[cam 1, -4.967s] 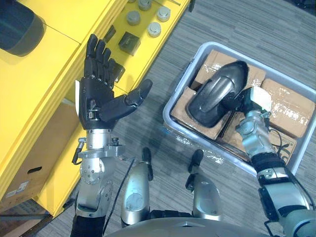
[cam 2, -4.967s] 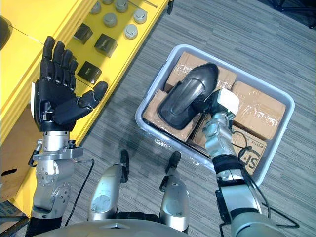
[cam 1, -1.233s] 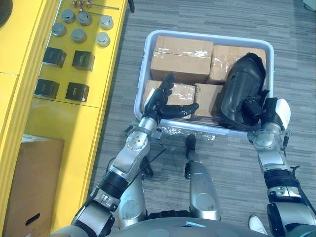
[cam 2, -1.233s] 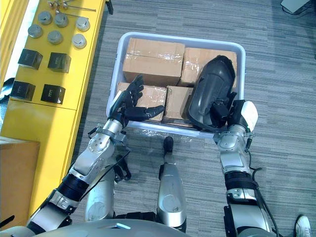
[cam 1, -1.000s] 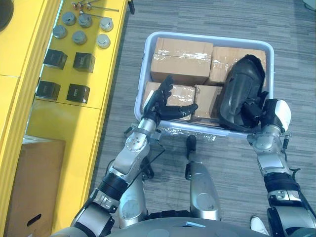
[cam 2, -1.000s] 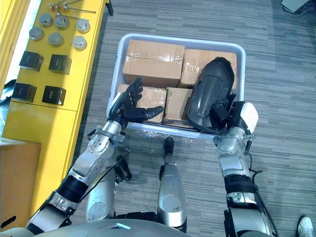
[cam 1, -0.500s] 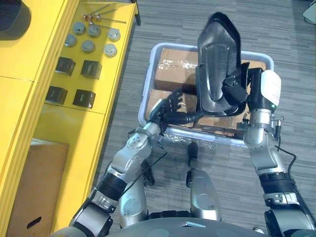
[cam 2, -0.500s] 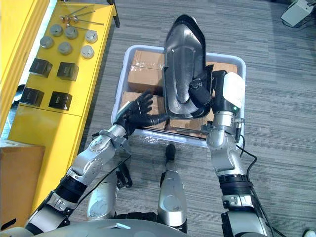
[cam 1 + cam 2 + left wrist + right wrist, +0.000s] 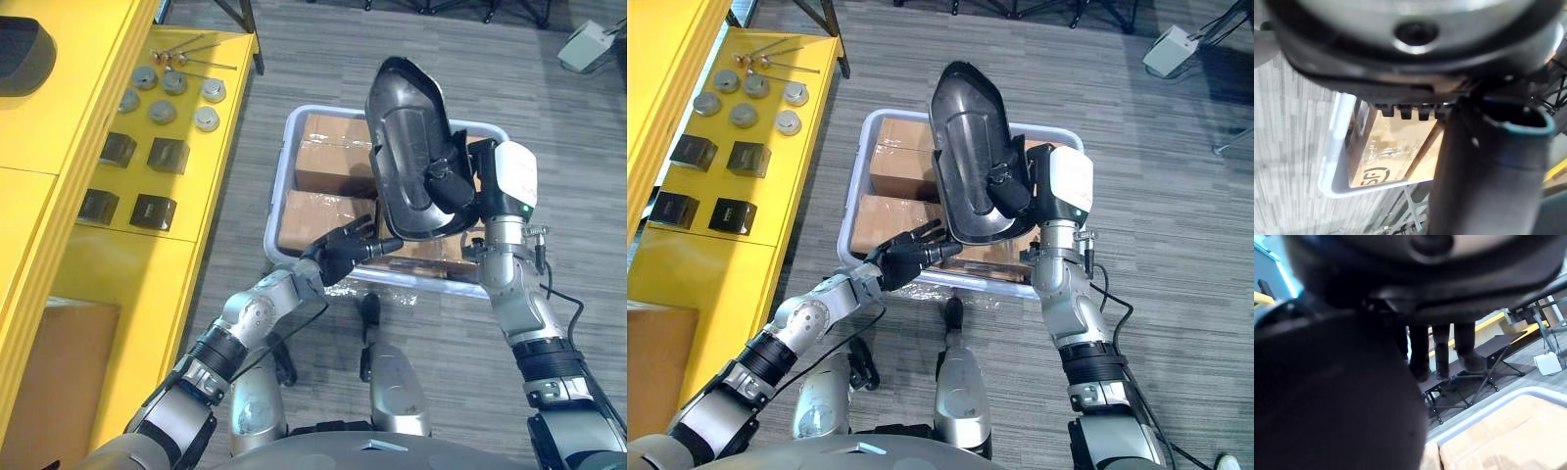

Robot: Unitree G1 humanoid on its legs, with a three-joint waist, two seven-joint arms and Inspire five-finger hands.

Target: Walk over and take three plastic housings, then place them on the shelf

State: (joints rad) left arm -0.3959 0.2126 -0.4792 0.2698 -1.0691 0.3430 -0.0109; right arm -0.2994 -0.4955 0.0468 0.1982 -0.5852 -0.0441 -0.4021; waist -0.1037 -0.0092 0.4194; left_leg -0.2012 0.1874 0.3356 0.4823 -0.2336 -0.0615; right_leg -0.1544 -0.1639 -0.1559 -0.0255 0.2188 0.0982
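A black plastic housing (image 9: 409, 147) stands upright above the grey bin (image 9: 277, 201), its hollow side facing me. My right hand (image 9: 449, 188) is shut on its lower right part, thumb inside the hollow. My left hand (image 9: 343, 257) reaches in from the left, open, its straight fingers (image 9: 939, 251) pointing at the housing's lower rim; I cannot tell whether they touch it. In the right wrist view the housing (image 9: 1327, 396) looms dark against the hand. Another black housing (image 9: 24, 54) lies on the yellow shelf (image 9: 59, 264) at far left.
The bin holds several taped cardboard boxes (image 9: 328, 166). On the shelf's lower tier sit metal discs (image 9: 162, 110) and black cubes (image 9: 152, 211). Grey carpet surrounds the bin, and a small white box (image 9: 588, 44) lies at top right.
Over the last several seconds my right hand raised the housing out of the bin and stood it upright. My left hand swung right, under the housing's lower rim. The camera shifted too.
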